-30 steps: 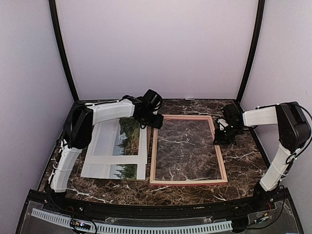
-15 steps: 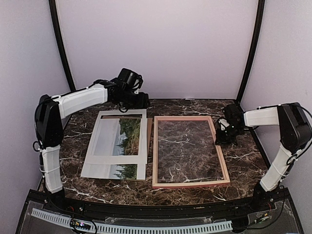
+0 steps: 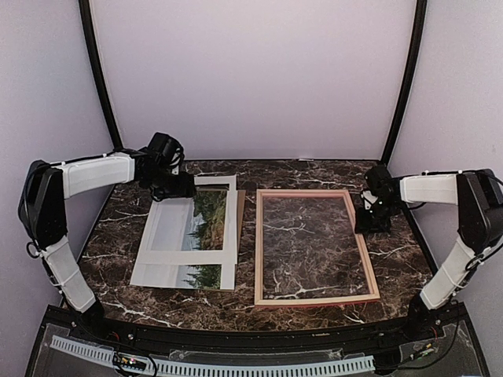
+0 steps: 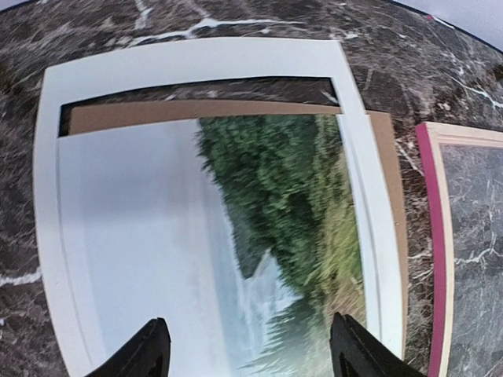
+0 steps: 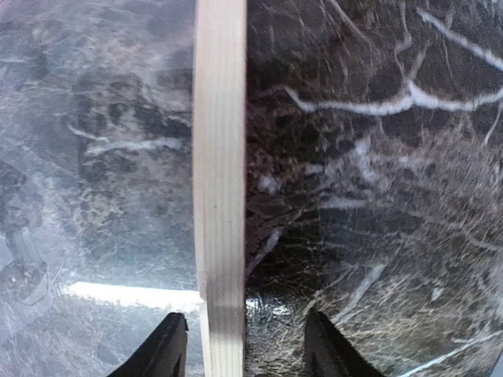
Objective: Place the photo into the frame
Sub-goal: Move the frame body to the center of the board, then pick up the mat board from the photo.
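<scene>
The photo (image 3: 206, 226) lies on the left of the table under a white mat board (image 3: 189, 258), conifers and pale water showing through the window. In the left wrist view the photo (image 4: 267, 220) is below my left gripper (image 4: 251, 357), which is open and empty above it. In the top view my left gripper (image 3: 181, 188) is at the mat's far end. The frame (image 3: 314, 298) lies flat at centre right. My right gripper (image 3: 369, 222) is open, its fingers straddling the frame's pale wooden right rail (image 5: 220, 157) in the right wrist view (image 5: 245, 349).
A brown backing panel (image 4: 236, 111) lies under the mat and photo, sticking out at the right edge. The frame's pink edge (image 4: 432, 236) lies just right of it. Purple walls and black posts enclose the dark marble table (image 3: 393, 259).
The frame has slid to the right, along with my right gripper. My left arm has swung left, from the frame's far left corner to over the mat's far end.
</scene>
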`<state>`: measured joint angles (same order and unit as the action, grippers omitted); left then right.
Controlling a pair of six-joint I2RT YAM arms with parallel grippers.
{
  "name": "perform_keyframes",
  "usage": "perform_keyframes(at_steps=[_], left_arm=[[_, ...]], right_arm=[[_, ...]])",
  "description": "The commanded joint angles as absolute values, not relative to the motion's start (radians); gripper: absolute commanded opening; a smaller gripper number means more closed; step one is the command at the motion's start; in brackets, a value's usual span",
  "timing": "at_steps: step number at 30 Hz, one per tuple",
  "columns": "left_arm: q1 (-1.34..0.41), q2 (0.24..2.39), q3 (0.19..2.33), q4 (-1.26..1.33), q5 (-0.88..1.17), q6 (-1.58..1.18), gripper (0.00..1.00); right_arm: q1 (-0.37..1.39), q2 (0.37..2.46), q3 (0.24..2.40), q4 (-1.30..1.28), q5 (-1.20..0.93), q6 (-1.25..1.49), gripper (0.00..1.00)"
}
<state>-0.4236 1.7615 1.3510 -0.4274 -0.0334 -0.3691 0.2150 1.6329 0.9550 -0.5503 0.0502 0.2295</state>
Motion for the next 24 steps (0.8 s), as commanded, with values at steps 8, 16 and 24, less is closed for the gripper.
perform_keyframes(at_steps=[8,16,24], left_arm=[[-0.156,1.579,1.146,-0.463,0.237,-0.317,0.79],[-0.007,1.629,1.148,-0.465,0.335,-0.284,0.79],[0.058,1.743,1.179,-0.488,0.361,-0.225,0.77]], right_arm=[[0.396,1.593,1.138,-0.446,-0.102,0.326,0.7],[0.645,1.82,1.359,-0.344,-0.179,0.407,0.71],[0.817,2.125,1.671,-0.369,-0.227,0.452,0.69]])
